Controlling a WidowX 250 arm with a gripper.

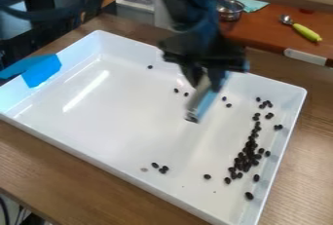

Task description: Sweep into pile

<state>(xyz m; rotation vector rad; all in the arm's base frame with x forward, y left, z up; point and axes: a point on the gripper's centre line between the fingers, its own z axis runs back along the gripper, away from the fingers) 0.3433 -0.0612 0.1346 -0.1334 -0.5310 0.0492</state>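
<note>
Mostly, beans (246, 159) skirt tray edge (300, 103); tool (203, 77) hangs inward.

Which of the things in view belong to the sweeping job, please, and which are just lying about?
Part of the job:
- dark beans, mostly along the tray's right side
- white tray
- sweeping tool, held by the gripper

Just lying about:
- metal bowl
- teal cloth
- spoon with a yellow-green handle

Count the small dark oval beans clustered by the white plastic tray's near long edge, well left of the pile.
3: one bean on the left, then a second bean and a third bean bunched just right of it. None seems hidden there.
</note>
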